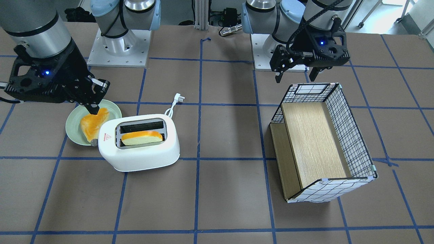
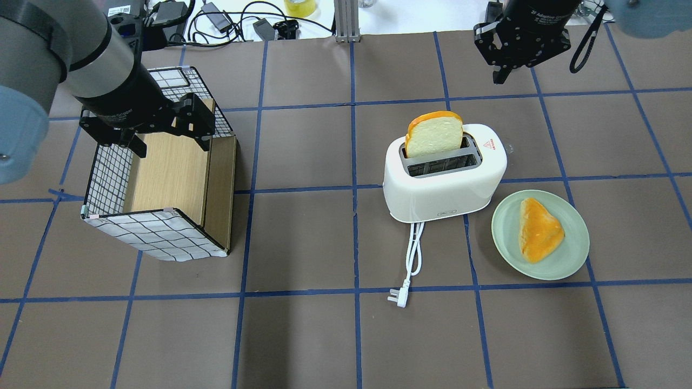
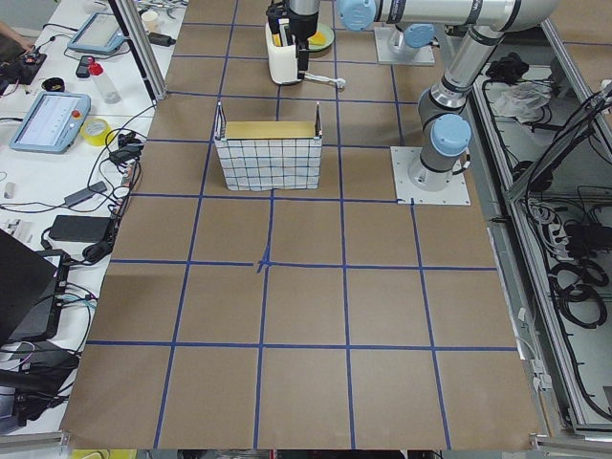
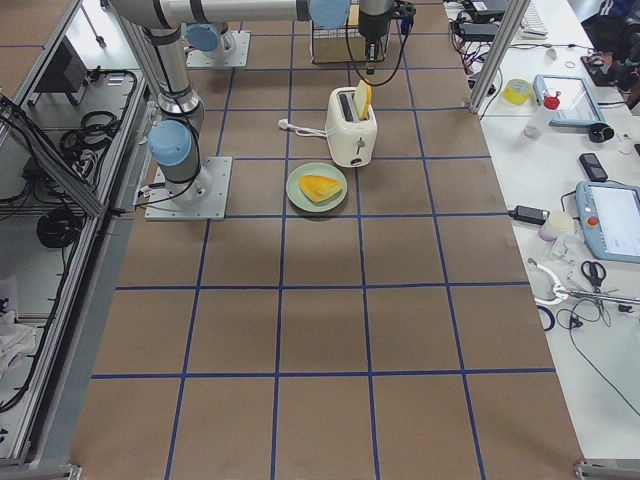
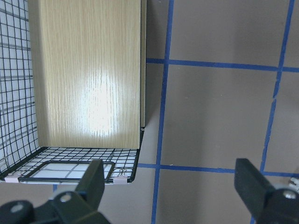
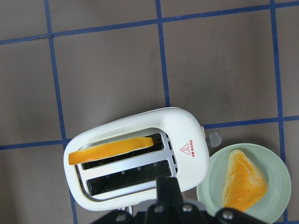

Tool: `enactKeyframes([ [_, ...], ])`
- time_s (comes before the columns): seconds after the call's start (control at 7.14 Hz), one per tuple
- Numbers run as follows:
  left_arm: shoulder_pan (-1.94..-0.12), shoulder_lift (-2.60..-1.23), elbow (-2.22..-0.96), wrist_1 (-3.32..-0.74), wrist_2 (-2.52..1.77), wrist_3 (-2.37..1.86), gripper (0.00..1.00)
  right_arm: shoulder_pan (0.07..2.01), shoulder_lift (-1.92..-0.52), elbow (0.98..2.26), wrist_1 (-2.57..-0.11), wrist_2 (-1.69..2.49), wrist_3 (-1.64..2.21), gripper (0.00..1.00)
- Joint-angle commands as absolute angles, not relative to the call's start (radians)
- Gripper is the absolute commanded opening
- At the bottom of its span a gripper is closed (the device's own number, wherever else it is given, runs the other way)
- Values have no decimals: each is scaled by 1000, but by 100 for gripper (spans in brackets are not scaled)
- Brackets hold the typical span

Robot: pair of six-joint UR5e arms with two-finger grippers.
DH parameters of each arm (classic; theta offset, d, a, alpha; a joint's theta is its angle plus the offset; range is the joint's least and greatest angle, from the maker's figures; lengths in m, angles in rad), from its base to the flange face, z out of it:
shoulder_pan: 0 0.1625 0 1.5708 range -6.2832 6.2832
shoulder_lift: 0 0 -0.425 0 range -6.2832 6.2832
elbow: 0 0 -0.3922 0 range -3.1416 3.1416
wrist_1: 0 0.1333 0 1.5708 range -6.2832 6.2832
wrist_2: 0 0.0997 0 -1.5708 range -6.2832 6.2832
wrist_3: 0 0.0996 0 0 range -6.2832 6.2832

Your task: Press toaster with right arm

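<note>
Toaster (image 2: 446, 178) sits on table (image 2: 324, 335), bread slice (image 2: 434, 135) upright in one slot. Green plate (image 2: 573, 254) just beside toaster's sticker end. Right pincer (image 1: 93, 109) above toaster, not touching, fingers narrow. Left pincer (image 5: 170, 175) wide, over checkered box (image 2: 157, 232), well apart from toaster.

The seemingly paper-covered table (image 2: 303, 335) carries toaster (image 2: 443, 183), green plate (image 2: 576, 244) and checkered box (image 2: 157, 235).
</note>
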State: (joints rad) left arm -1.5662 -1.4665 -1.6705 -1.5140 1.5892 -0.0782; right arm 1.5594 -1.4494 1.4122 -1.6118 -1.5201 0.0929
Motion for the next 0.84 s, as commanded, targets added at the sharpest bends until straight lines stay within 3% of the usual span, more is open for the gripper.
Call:
enactKeyframes([
  [0.0, -1566, -1466, -1671, -1514, 1589, -78, 100, 1555, -1448, 1414, -1623, -1520, 75, 99],
  [0.7, -1566, -1466, -1671, -1514, 1589, -78, 100, 1555, -1448, 1414, -1620, -1520, 77, 100],
])
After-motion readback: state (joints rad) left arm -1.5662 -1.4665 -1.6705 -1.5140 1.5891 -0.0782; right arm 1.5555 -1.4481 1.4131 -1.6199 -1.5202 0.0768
